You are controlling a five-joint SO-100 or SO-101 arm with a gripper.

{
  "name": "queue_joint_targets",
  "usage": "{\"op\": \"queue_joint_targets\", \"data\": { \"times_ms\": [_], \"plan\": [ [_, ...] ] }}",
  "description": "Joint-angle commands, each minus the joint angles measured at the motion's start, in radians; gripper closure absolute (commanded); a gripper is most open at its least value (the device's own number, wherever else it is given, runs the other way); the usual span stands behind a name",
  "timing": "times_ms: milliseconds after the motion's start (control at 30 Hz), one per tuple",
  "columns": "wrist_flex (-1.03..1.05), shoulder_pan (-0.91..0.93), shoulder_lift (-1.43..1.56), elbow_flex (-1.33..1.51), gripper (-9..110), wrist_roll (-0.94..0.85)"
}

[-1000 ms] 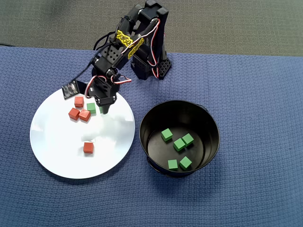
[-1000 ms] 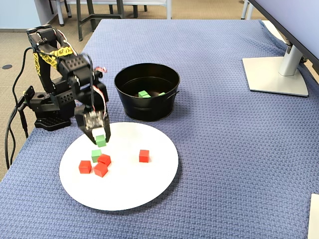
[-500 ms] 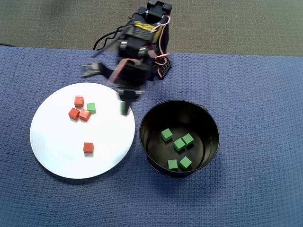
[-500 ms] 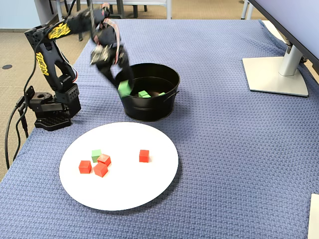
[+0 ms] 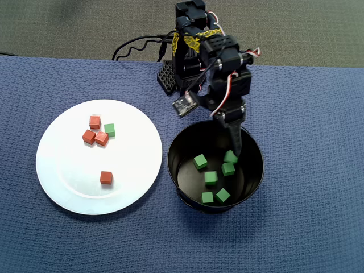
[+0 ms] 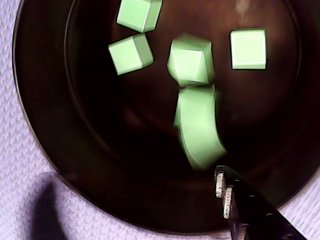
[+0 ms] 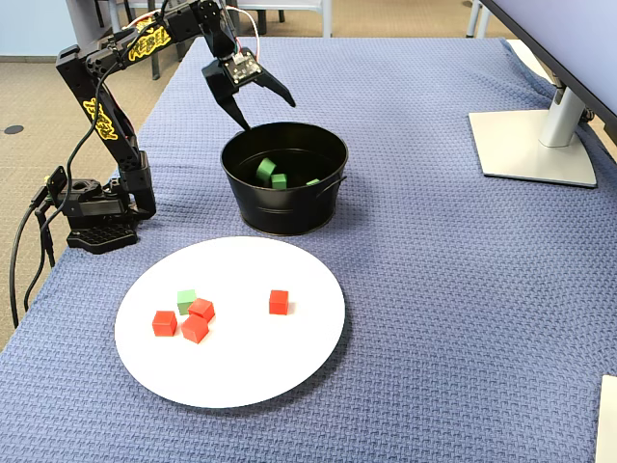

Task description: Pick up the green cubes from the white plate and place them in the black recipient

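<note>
My gripper (image 7: 268, 114) hangs open above the black recipient (image 7: 289, 207), jaws spread wide and holding nothing. From overhead, the gripper (image 5: 234, 147) reaches down over the recipient's (image 5: 172, 170) far rim. Several green cubes (image 5: 211, 178) lie inside. In the wrist view one green cube (image 6: 198, 127) is a blur just beyond my finger (image 6: 237, 205), above the recipient's (image 6: 50, 125) floor. One green cube (image 5: 110, 129) remains on the white plate (image 5: 68, 187), touching a cluster of red cubes (image 5: 95, 136). In the fixed view the same cube (image 7: 186, 300) sits on the plate's (image 7: 241, 371) left side.
A lone red cube (image 5: 106, 177) lies nearer the plate's middle. The arm's base (image 7: 96, 207) stands at the blue cloth's left edge with cables trailing off it. A monitor stand (image 7: 535, 145) sits at the far right.
The arm lifted a green cube off the plate and swung it across to the black recipient. The jaws have now opened and the cube is inside the recipient.
</note>
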Motion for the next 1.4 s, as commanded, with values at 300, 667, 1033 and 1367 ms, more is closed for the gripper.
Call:
{"op": "queue_joint_targets", "data": {
  "times_ms": [300, 667, 1033, 1367],
  "plan": [
    [-0.021, 0.726, 0.005, -0.091, 68, -0.436],
    [-0.305, 1.049, -0.072, 0.261, 67, -1.057],
    [-0.482, 1.123, -0.117, 0.405, 70, -1.071],
    [-0.454, 1.121, -0.118, 0.402, 72, -0.831]
  ]
}}
